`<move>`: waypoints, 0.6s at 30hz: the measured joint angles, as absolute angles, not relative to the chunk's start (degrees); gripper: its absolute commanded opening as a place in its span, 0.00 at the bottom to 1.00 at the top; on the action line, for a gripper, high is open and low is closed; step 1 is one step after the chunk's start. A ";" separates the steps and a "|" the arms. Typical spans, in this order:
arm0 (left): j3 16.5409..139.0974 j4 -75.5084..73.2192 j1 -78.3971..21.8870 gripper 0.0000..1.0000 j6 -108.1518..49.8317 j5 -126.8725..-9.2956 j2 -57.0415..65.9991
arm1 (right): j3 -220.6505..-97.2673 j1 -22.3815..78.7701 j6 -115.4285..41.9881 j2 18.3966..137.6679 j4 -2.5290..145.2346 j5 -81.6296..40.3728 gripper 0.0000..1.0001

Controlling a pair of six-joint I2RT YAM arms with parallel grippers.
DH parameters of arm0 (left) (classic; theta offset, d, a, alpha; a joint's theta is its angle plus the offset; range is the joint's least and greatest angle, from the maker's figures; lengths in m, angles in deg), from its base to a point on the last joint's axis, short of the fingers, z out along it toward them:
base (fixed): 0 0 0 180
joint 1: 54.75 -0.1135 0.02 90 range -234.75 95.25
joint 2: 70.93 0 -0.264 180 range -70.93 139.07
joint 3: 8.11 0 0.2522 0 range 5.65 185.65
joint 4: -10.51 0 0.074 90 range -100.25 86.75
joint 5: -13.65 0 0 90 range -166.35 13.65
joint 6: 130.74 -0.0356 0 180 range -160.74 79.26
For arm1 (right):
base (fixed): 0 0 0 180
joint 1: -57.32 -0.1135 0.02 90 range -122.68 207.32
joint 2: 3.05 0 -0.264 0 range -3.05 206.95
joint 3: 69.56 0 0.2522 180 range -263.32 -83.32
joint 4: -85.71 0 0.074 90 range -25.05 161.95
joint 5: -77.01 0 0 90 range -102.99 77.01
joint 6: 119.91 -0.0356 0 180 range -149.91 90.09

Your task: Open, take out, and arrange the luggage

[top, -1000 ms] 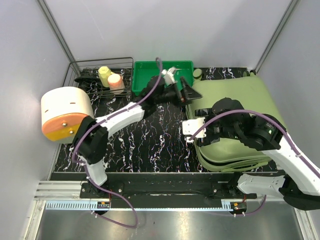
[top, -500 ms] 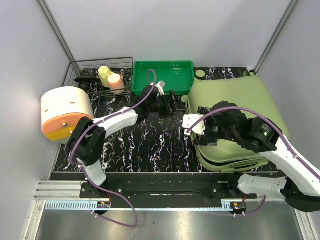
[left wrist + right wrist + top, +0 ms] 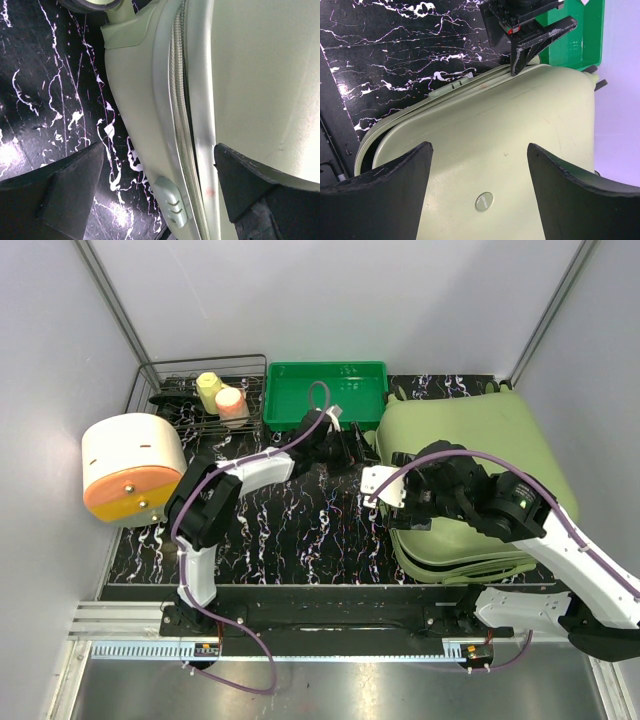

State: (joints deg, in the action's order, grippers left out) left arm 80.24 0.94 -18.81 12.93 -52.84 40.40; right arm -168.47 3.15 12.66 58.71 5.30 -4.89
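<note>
The luggage (image 3: 470, 440), a pale olive hard shell with a zip rim, lies flat on the right of the table. My left gripper (image 3: 352, 447) is at its left edge. In the left wrist view my left gripper (image 3: 160, 175) is open and straddles the zip rim (image 3: 179, 115), one finger over the table and one over the lid, gripping nothing. My right gripper (image 3: 398, 495) hovers open over the lid's left part. In the right wrist view my right gripper (image 3: 480, 165) has its fingers wide apart above the lid (image 3: 520, 125) and its round badge (image 3: 484, 201).
A bright green tray (image 3: 325, 390) stands at the back, just left of the luggage. A wire rack (image 3: 170, 375) with a yellow and an orange item is at the back left. A round white and orange container (image 3: 130, 465) sits at the left wall.
My left gripper has dropped from the tray's right end down to the luggage's left rim. My right gripper has opened wider and stayed in place over the lid.
</note>
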 measured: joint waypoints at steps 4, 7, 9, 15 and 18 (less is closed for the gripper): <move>81.40 1.81 -18.42 0.95 13.24 -52.58 42.52 | -168.49 3.15 12.66 58.88 5.38 -4.91 0.84; 81.42 2.45 -18.35 0.95 13.21 -52.36 42.83 | -168.49 3.15 12.66 59.10 5.71 -4.93 0.83; 81.42 2.86 -18.24 0.95 13.28 -52.31 43.07 | -168.49 3.15 12.66 59.30 6.04 -5.00 0.83; 81.05 5.66 -17.91 0.96 15.22 -51.72 44.25 | -168.49 3.15 12.66 60.35 6.15 -5.65 0.83; 78.47 9.44 -18.00 0.96 16.95 -51.26 44.29 | -168.49 3.15 12.64 60.63 6.15 -6.14 0.83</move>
State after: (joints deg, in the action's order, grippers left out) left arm 78.47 9.44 -18.00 16.95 -51.26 44.29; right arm -168.49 3.15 12.64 60.63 6.15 -6.14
